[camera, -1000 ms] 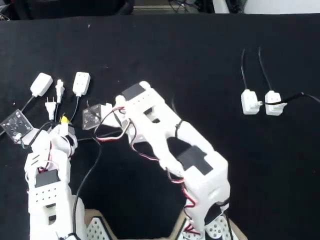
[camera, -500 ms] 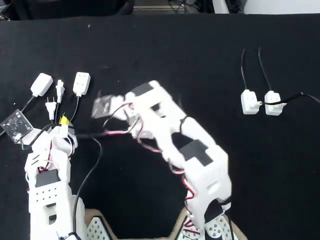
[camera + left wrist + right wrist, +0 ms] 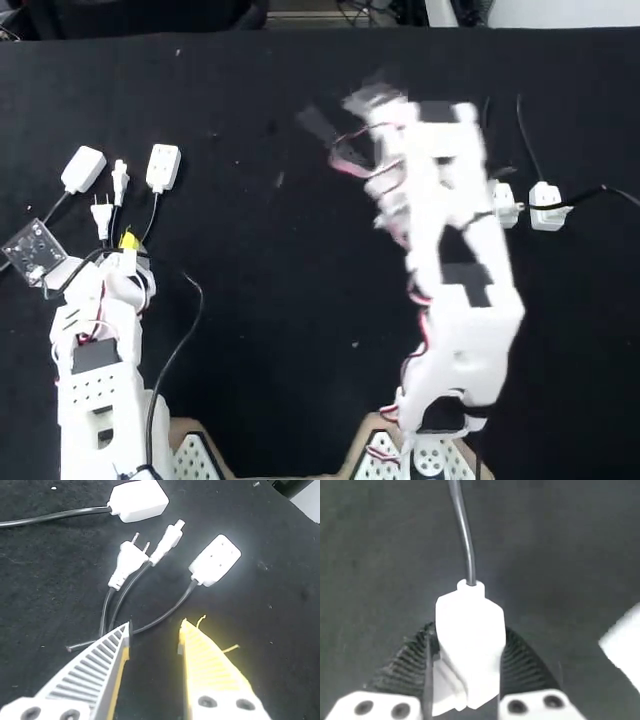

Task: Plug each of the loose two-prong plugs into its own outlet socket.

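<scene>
White two-prong plug lies loose between white sockets; corded white block, perhaps socket.

You've got a bench draped in black cloth, and it takes up nearly the whole high view. Pale lint specks show on the cloth up close. Past the far edge there's a dark shape top left, a brownish floor strip mid, and a white panel top right. Light falls evenly across the cloth
</scene>
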